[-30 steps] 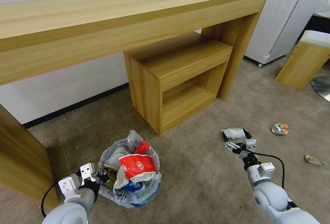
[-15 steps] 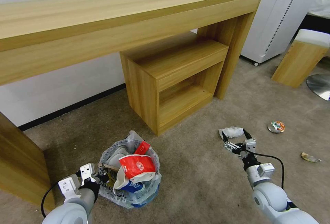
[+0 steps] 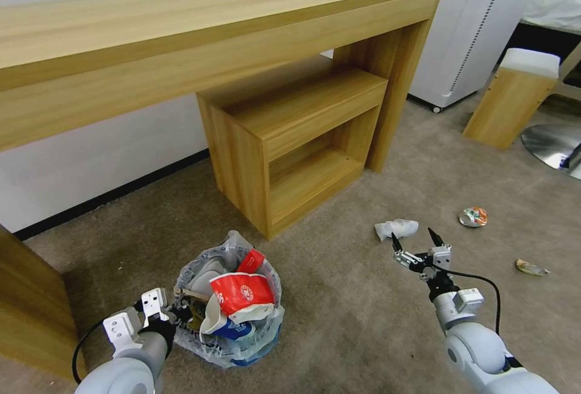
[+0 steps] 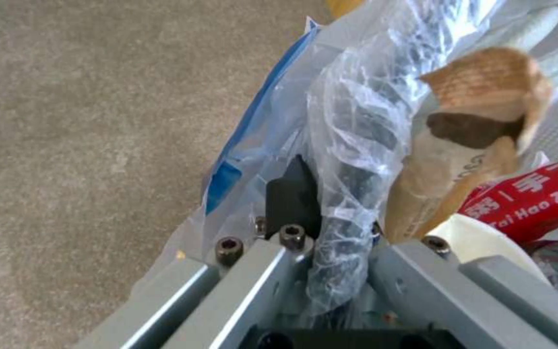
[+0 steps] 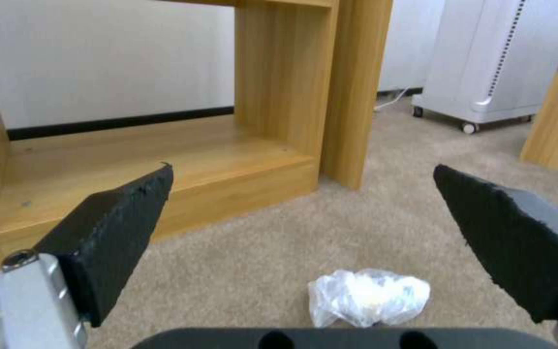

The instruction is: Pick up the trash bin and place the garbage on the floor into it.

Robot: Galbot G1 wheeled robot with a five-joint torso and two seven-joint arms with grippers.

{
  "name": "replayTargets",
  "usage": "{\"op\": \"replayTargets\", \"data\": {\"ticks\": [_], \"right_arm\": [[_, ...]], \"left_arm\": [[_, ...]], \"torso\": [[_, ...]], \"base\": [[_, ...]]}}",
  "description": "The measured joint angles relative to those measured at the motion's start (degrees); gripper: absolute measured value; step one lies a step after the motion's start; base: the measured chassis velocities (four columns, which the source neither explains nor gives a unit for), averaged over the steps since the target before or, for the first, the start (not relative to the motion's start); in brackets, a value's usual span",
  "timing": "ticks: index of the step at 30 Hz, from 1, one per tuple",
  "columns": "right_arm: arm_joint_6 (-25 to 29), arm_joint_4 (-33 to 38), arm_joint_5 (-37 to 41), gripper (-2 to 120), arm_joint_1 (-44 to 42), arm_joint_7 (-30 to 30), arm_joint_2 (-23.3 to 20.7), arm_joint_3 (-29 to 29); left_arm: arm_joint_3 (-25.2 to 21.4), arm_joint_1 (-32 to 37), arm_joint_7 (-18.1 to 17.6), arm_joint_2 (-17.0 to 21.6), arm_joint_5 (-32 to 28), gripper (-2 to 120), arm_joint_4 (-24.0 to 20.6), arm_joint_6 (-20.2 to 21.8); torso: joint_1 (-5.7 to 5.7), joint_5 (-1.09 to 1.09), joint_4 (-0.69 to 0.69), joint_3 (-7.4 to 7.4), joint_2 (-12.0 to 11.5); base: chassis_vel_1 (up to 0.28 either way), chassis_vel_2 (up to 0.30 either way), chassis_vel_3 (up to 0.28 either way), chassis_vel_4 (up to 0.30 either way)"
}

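The trash bin (image 3: 227, 336), lined with a crinkly clear bag, sits low at my left, heaped with garbage topped by a red-white paper cup (image 3: 242, 291). My left gripper (image 3: 175, 312) is shut on its near rim; in the left wrist view the gripper (image 4: 331, 213) pinches the bag-wrapped rim (image 4: 350, 184). My right gripper (image 3: 417, 239) hovers open over the beige floor (image 3: 351, 297). A white crumpled wad (image 3: 396, 227) lies just beyond it, a little to its left. The wad (image 5: 369, 295) shows between and beyond the spread pads (image 5: 111, 228). A crushed can (image 3: 473, 216) and a yellowish scrap (image 3: 531, 268) lie further right.
A long wooden desk (image 3: 212, 25) spans the back, with a low open cabinet (image 3: 290, 140) under it and its side panel (image 3: 30, 315) close at my left. A white appliance (image 3: 460, 31), a wooden stool (image 3: 511, 103) and a metal chair base (image 3: 554, 146) stand at the right.
The whole picture has slid left, so the camera has moved. Both grippers and the held bin keep their places in view. The white wad was between the right fingers; now it is left of them.
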Motion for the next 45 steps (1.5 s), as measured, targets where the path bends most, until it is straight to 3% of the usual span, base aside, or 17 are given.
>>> {"op": "replayTargets", "data": {"ticks": [13,45], "right_arm": [[0.30,-1.53,-0.27,100,2.52,0.15,-0.21,-2.76],[1.41,-2.50,-0.13,100,3.32,-0.95,-0.16,-3.29]], "left_arm": [[-0.90,0.00,0.11,0.33,-0.14,0,-0.09,0.00],[-0.85,-0.59,0.27,-0.21,0.22,0,0.30,-0.03]], "torso": [[0.00,0.00,0.00,0.01,0.00],[0.00,0.00,0.00,0.00,0.00]], "base": [[-0.027,-0.030,-0.018,-0.018],[-0.016,-0.018,-0.016,-0.020]]}}
